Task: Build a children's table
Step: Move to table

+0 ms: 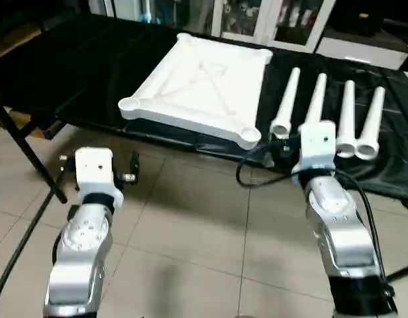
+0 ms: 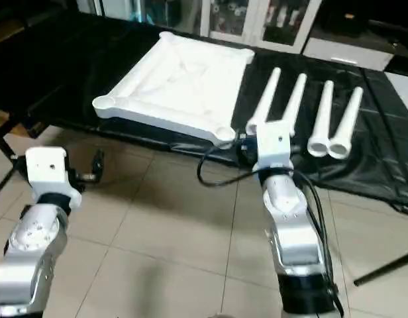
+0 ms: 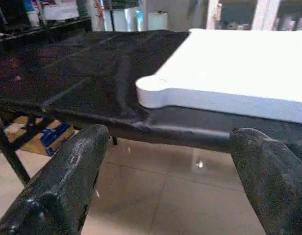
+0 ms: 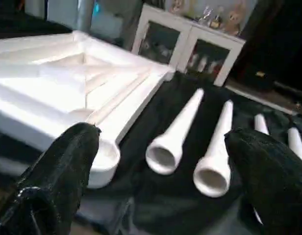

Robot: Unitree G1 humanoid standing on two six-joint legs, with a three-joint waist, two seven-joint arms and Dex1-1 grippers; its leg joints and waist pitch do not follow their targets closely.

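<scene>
White ribbed square plastic tabletop point(image 1: 201, 83) lies close to the near edge; my right gripper point(image 4: 165, 161), wide and empty like the left gripper point(image 3: 170, 171), could roll the near white tapered tube leg point(image 4: 178, 129) away.

I see the black-covered worktop point(image 1: 91, 73) across the upper frame, tiled floor point(image 1: 204, 225) below, and glass-fronted cabinets point(image 1: 270, 20) along the top edge.
</scene>
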